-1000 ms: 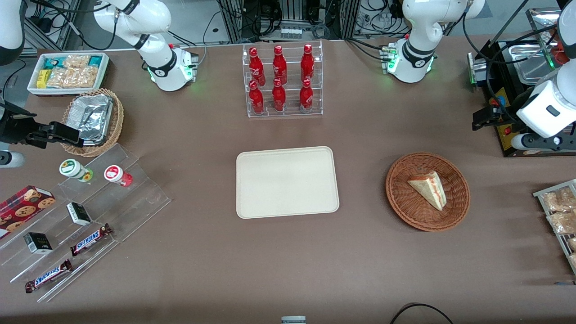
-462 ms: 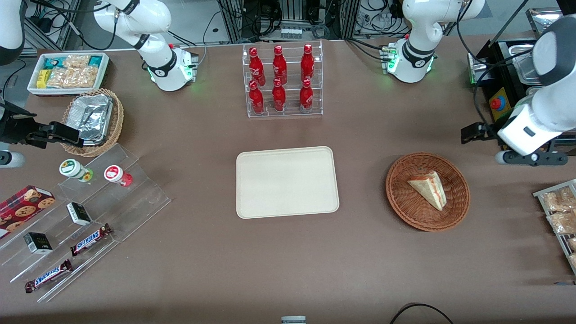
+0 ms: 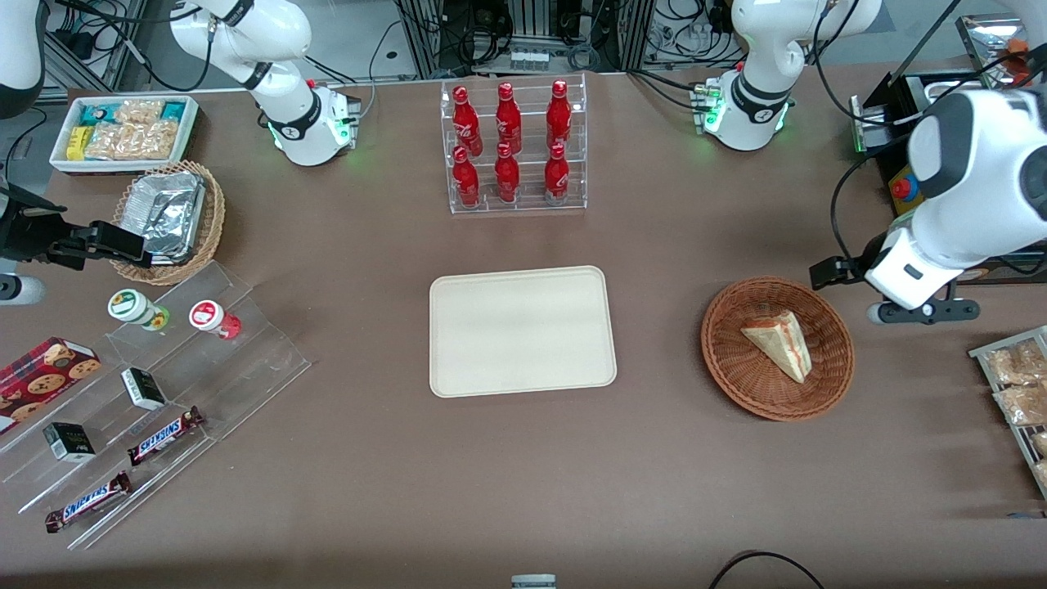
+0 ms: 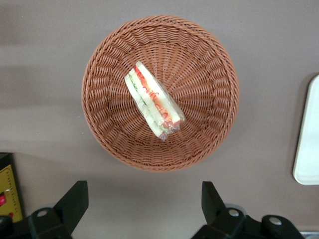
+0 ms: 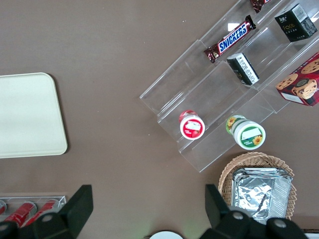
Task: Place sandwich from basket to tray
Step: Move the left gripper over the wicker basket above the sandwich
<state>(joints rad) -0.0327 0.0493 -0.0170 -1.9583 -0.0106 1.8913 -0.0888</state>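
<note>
The sandwich (image 3: 779, 343) (image 4: 153, 99), a wrapped wedge with red and green filling, lies in the round reddish-brown basket (image 3: 736, 368) (image 4: 104, 134). The cream tray (image 3: 522, 330) (image 4: 308, 144) sits bare at the table's middle, a gap of tablecloth between it and the basket. My gripper (image 4: 142, 199) hangs open above the basket's rim, nothing between its black fingers (image 4: 74, 200). In the front view its white wrist (image 3: 908, 274) hovers beside the basket, toward the working arm's end and slightly farther from the camera than the sandwich.
A black machine (image 3: 941, 155) stands at the working arm's end, just past the wrist. A wire rack of snack bags (image 3: 1018, 384) lies nearer the camera there. A clear rack of red bottles (image 3: 514, 147) stands farther back than the tray.
The left arm has swung from over the black machine toward the basket, coming nearer the front camera and the table's middle. Sandwich, basket and tray have not moved.
</note>
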